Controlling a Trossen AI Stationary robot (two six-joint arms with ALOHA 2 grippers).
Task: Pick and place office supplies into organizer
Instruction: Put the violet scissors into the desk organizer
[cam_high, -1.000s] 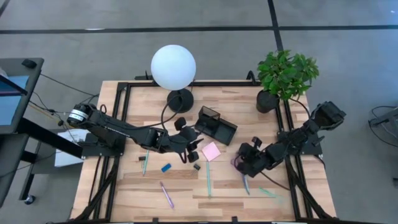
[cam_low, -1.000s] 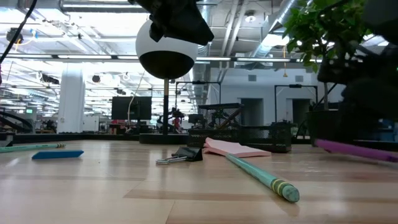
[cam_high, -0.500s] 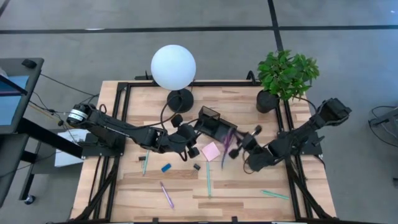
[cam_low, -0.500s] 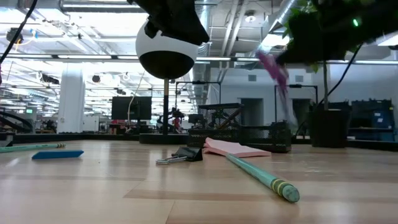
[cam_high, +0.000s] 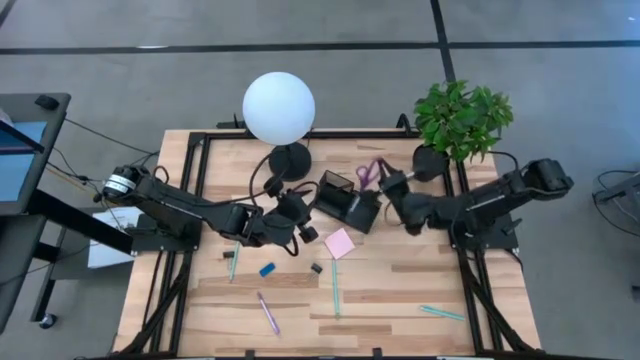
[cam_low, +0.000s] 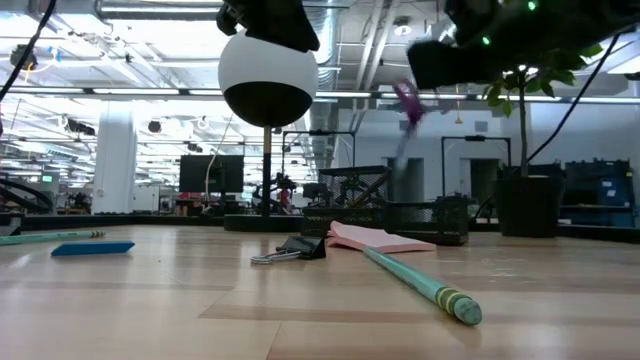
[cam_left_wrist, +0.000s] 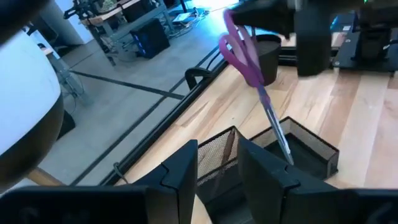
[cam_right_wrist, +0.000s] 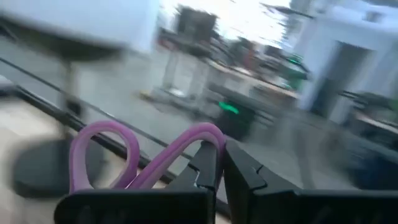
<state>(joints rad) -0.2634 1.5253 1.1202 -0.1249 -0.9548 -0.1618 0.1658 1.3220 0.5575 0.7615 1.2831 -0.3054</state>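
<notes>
The right gripper (cam_high: 388, 183) is clamped on the scissors (cam_high: 371, 173), holding them in the air just above the right side of the organizer (cam_high: 345, 200), purple handles up and blades pointing down toward its lower tray. The left gripper (cam_high: 303, 226) is held in the air near the organizer's left side with its fingers (cam_left_wrist: 180, 177) partly apart. On the table (cam_high: 420, 280) nearer the front lie the pink pad (cam_high: 339, 243), a black clip (cam_high: 316, 268), a blue block (cam_high: 267, 269) and several pens (cam_high: 335, 292).
</notes>
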